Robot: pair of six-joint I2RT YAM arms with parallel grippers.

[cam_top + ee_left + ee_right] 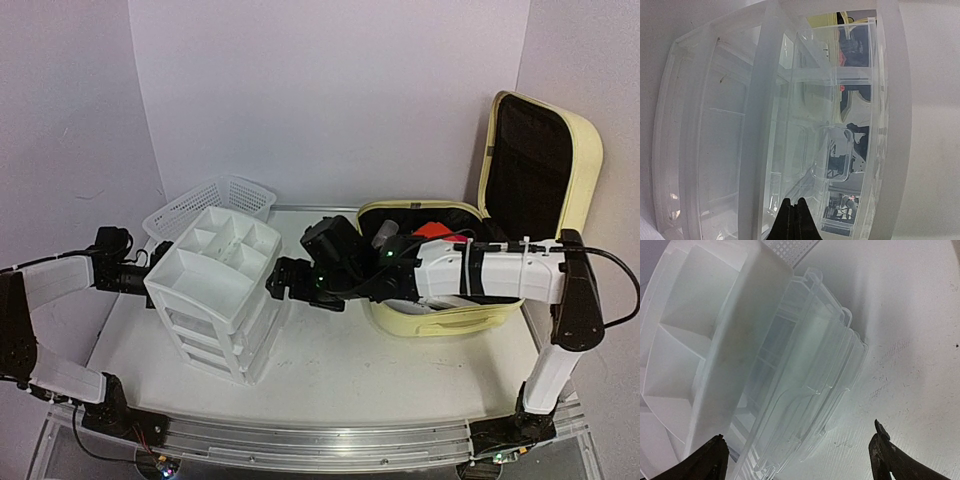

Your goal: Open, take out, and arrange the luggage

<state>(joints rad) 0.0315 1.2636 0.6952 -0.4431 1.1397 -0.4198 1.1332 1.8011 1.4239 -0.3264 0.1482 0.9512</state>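
The luggage point(440, 322) sits at the back right of the worktop point(330, 370), near the right wall. It is unzipped, and its lid point(585, 160) stands upright with the black lining facing the room. The lower shell lies flat and is full of dark things, with something red point(437, 230) showing among them.

Left of the luggage stands a white organizer point(215, 290). It has a divided tray on top and clear drawers stacked below. A white mesh basket point(200, 205) lies just behind it, at the back left.

The 2 arms come at the organizer from opposite sides. The left arm point(60, 280) reaches in from the left, and from above its tip is hidden behind the organizer. In the left wrist view the left jaws are pressed together with nothing between them. They point at the organizer's clear side wall from very close, though I cannot tell whether they touch it.

The right arm point(500, 272) stretches across the front of the luggage to the organizer's right side. The right jaws are spread wide and empty. In the right wrist view the drawer fronts lie ahead of them and between the 2 fingers.
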